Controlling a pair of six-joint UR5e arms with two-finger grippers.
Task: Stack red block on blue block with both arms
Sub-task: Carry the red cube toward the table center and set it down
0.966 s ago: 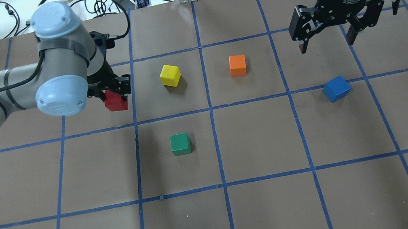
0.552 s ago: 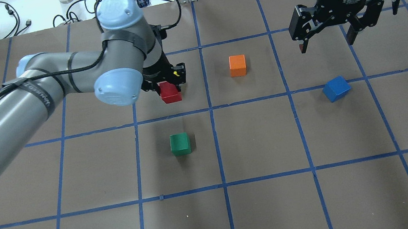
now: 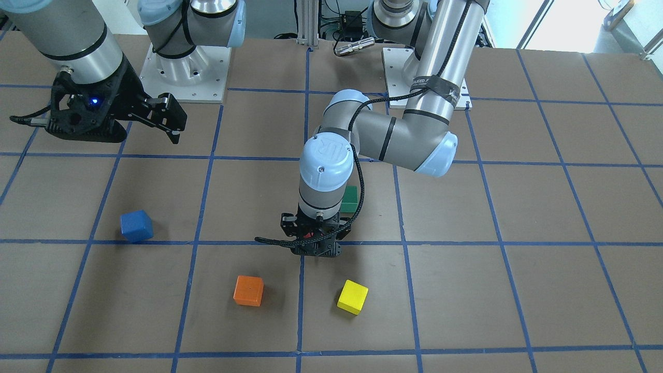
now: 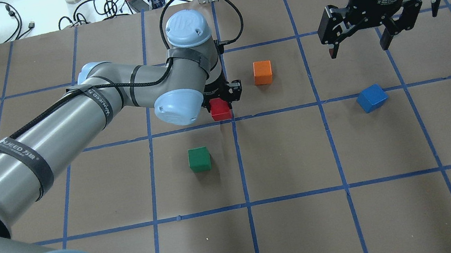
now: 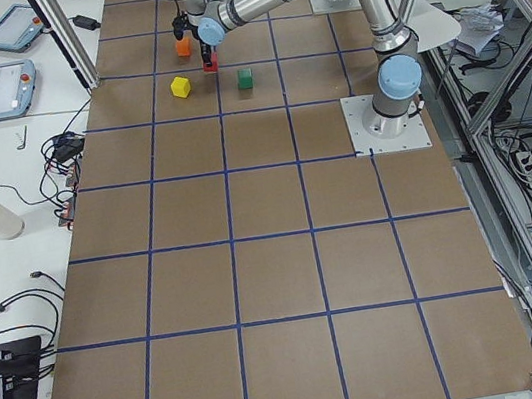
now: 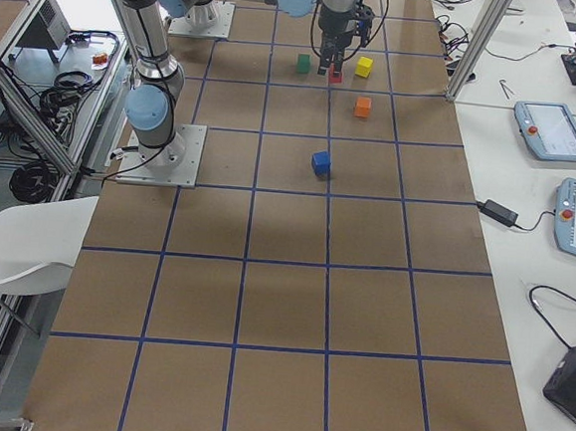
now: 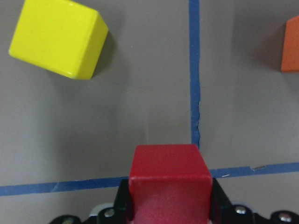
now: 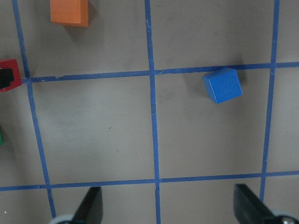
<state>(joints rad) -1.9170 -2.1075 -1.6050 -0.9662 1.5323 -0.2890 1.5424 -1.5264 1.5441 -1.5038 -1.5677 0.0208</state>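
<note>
My left fingers (image 7: pixel 217 201) clamp the red block (image 4: pixel 220 111), now carried rightward past the yellow block (image 3: pixel 352 297) to the table's (image 4: pixel 285 158) centre line. The blue block (image 4: pixel 371 98) lies well apart. My right fingers (image 8: pixel 88 207) stay spread, and setting the red block down on the table seems next.

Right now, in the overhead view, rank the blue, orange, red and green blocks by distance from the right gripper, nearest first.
From the right gripper:
1. Blue block, just below it in the picture.
2. Orange block, to its left.
3. Red block, farther left, in the left gripper.
4. Green block, farthest left.
</note>
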